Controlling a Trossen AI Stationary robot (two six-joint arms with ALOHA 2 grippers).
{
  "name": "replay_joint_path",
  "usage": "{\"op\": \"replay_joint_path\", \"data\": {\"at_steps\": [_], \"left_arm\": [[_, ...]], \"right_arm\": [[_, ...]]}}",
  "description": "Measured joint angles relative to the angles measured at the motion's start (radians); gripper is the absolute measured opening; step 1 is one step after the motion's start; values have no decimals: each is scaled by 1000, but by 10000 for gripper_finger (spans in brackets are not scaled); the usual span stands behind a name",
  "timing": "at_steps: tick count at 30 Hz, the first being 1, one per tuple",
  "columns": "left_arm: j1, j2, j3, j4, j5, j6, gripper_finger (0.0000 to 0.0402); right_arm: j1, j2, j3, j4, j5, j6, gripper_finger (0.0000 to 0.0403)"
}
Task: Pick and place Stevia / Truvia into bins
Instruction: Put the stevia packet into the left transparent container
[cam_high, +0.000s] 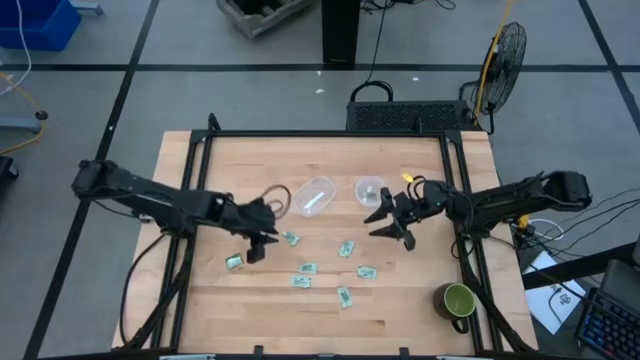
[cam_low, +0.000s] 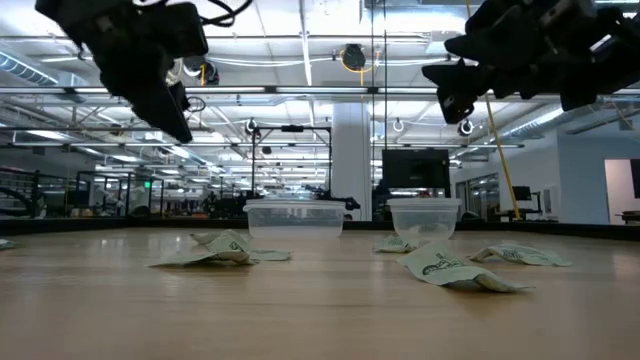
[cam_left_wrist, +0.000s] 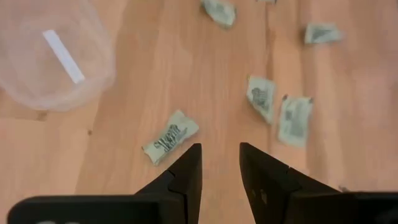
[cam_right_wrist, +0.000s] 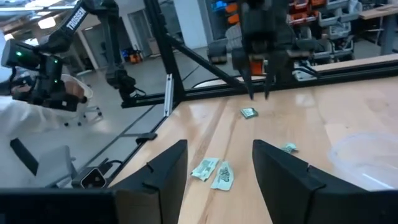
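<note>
I see L gripper (cam_high: 262, 243) above bench (cam_high: 200, 310), fingers apart w/ narrow gap, empty, over a sachet (cam_left_wrist: 170, 138) near the left cup (cam_high: 312, 196). R gripper (cam_high: 392, 222) raised beside right cup (cam_high: 370, 189), fingers spread, empty. Other sachets (cam_high: 304, 275) loose mid-bench.

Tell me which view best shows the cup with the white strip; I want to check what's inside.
The left wrist view: the left cup fills its corner, showing only the white strip. The high view shows it small, from above. The low view shows its side wall. The right wrist view shows a cup edge; which cup is unclear.
</note>
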Motion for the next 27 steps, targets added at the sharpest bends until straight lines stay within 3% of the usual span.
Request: {"op": "replay_joint_path", "data": {"at_steps": [7,12,16,27], "left_arm": [[-18,193,0,160,-57,22,111],[-18,298,0,163,-90,90,111],[1,349,0,165,-135,130,111],[84,405,0,212,-127,165,111]], "right_arm": [[8,0,0,0,1,-10,171],[8,0,0,0,2,-9,173],[8,0,0,0,2,-9,173],[8,0,0,0,2,-27,173]]}}
